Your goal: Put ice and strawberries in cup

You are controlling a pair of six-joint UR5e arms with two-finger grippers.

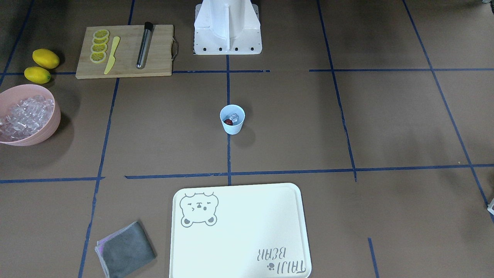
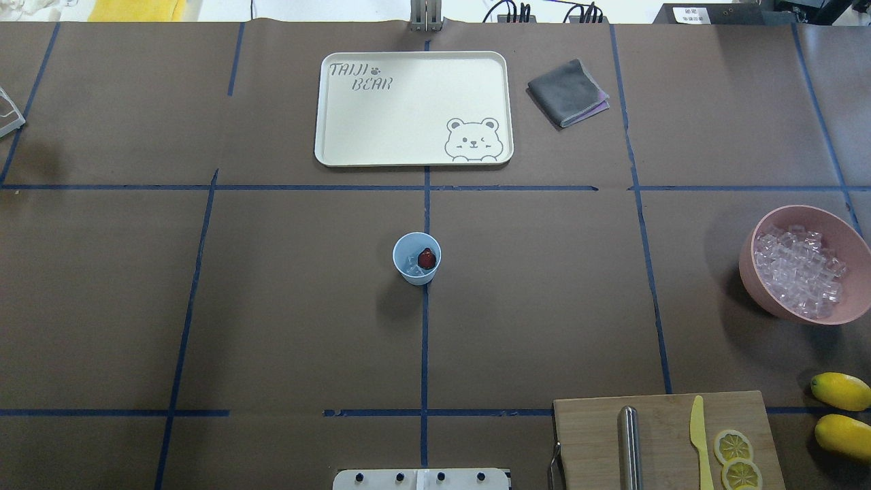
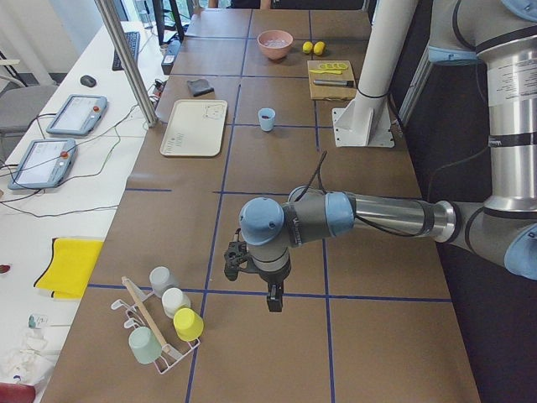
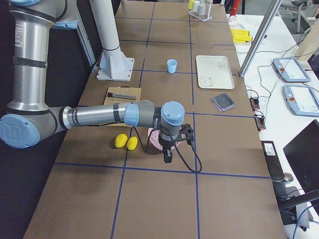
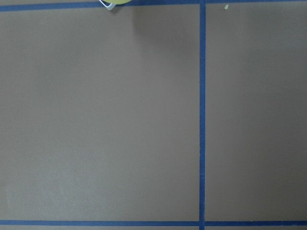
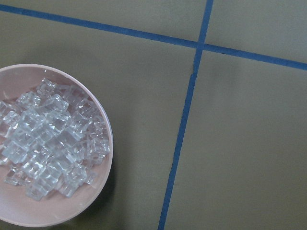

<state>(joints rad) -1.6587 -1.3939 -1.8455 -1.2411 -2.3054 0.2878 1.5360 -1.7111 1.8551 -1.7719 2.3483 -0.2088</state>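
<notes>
Mid-table on the centre tape line: cup (image 2: 416, 258) upright, mouth up, so access is straight down only. Inside it the strawberry (image 2: 426, 258) sits right of centre, and clear ice (image 2: 410, 265) sits left of it. Both ingredients are in, so I'd call the task done or nearly so.

Left arm (image 3: 336, 214) hangs over bare table at the left end, near the rack of cups (image 3: 164, 332). The cup lies well to its right. Left jaws show only in the side view, pointing down, and I can't tell if they're spread or closed. Its wrist view shows only paper and tape.

Right arm (image 4: 99, 115) is at the right end, with the right jaws pointing down just beyond the pink bowl (image 2: 748, 252). Can't tell their state either, and nothing is visibly held. The wrist view has the bowl's ice pile (image 6: 48, 139) off to the lower left, so the jaws aren't centred over it.

Key relation: the cup is well apart from both arms, and I can't rank which is nearer. If more ice is wanted, the right arm takes it, since the bowl is right beside it and the run left to the cup crosses open table.

Clearance: bare table all round the cup. The tray (image 2: 340, 136) is on the far side and the cutting board (image 2: 653, 435) near-right. The lemons (image 2: 840, 391) sit near the bowl, out of the path.
</notes>
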